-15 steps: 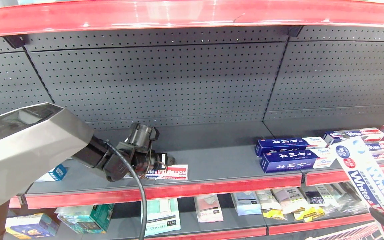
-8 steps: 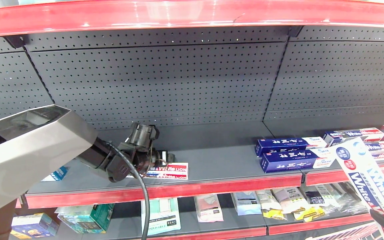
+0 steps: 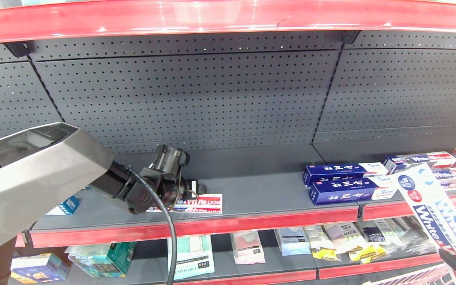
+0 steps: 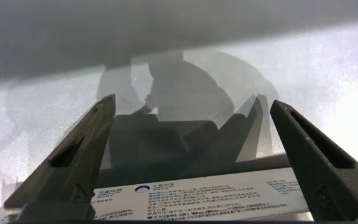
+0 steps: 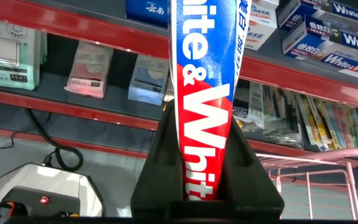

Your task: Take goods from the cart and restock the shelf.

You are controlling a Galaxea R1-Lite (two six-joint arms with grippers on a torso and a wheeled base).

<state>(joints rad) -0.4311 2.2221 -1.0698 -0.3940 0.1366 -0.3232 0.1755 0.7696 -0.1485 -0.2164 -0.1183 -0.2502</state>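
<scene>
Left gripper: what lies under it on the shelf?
A red-and-white toothpaste box lies flat on the grey shelf, under the left gripper, between its open fingers. The wrist covers the box's left end in the head view.

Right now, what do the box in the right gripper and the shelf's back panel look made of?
The toothpaste box in the right gripper: glossy printed cardboard, likely; flat faces, sharp folded edges, sheen. The back panel: dark matte painted metal, apparently; regular punched holes.

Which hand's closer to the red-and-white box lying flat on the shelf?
Left. Left hand sits at the flat box's end; right hand is far right, lower, gripping a second box.
</scene>
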